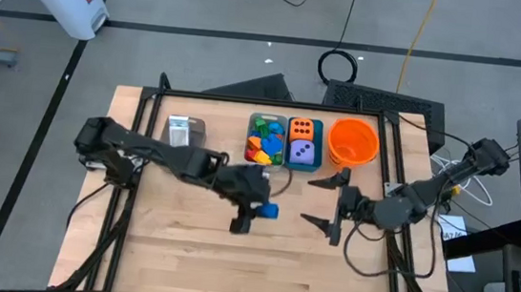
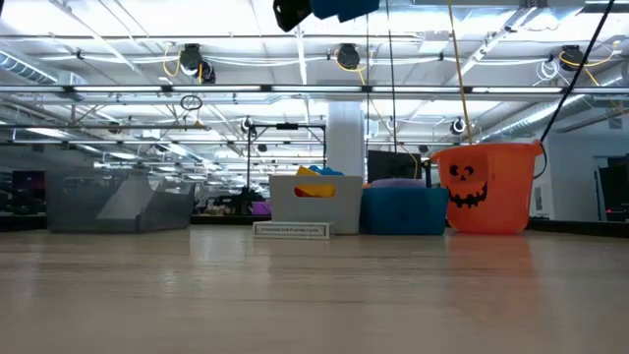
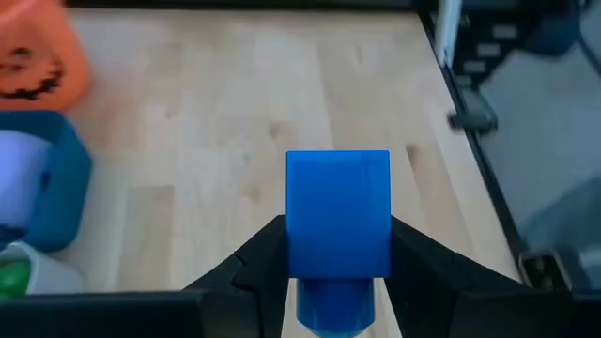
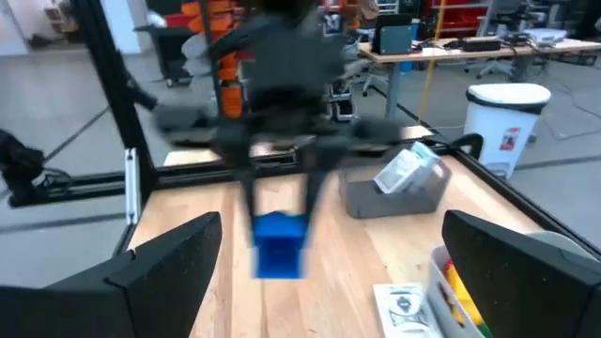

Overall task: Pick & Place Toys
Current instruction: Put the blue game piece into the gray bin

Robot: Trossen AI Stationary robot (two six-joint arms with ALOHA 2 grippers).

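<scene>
My left gripper (image 1: 262, 209) hangs high over the middle of the table, shut on a blue brick (image 1: 271, 209). The brick also shows between the fingers in the left wrist view (image 3: 338, 211) and at the top edge of the low view (image 2: 344, 8). My right gripper (image 1: 331, 207) waits open and level to the right of it, nothing between its fingers (image 4: 169, 268). Along the far side, several coloured bricks fill a light bin (image 1: 263, 139). An orange die and a purple die (image 1: 304, 153) sit in a teal bin (image 1: 313, 166). My left gripper pinches the blue brick by two opposite sides (image 3: 293, 246) between its two fingers. The fingers slant down toward the table's right side. The brick (image 4: 279, 244) sticks out past the fingertips, lifted well clear of the table.
An orange bucket (image 1: 353, 141) stands at the far right, beside the teal bin. A grey bin (image 1: 185, 131) holding a white packet stands at the far left. Another white packet (image 2: 290, 230) lies on the table in front of the light bin. Bare wood (image 1: 230, 268) spreads across the near half.
</scene>
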